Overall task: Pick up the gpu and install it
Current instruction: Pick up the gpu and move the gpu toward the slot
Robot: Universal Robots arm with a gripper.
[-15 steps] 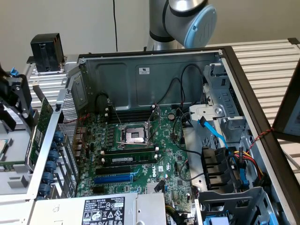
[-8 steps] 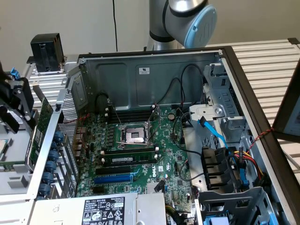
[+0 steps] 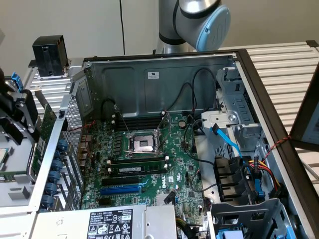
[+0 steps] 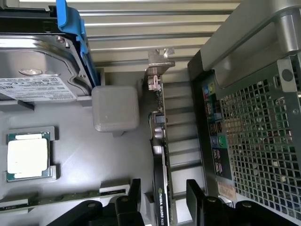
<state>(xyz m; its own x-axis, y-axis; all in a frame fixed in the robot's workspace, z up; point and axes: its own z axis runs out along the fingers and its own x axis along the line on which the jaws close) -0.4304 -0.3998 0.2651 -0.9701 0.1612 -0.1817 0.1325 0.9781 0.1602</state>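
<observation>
On a white slatted bench (image 4: 155, 28), a grey parts tray (image 4: 94, 160) sits beside an open computer case (image 3: 149, 74). The robot's pincer (image 4: 162, 202) hangs over the tray with its two black fingers (image 4: 134, 200) apart, straddling the gpu (image 4: 159, 155). The card stands on edge in the tray, its silver bracket at the far end, and neither finger appears to touch it. Around it lie a grey block (image 4: 115, 108), a hard drive (image 4: 37, 70) in a blue carrier, a processor (image 4: 27, 156) and a memory stick (image 4: 56, 200). The case's mesh wall (image 4: 258, 141) rises just beside the card. Inside, the motherboard (image 3: 149, 159) shows a bare blue slot (image 3: 122, 189). The work appears to be at the pick-up. A clean grasp calls for the fingers to close squarely on the thin card without tipping it.
</observation>
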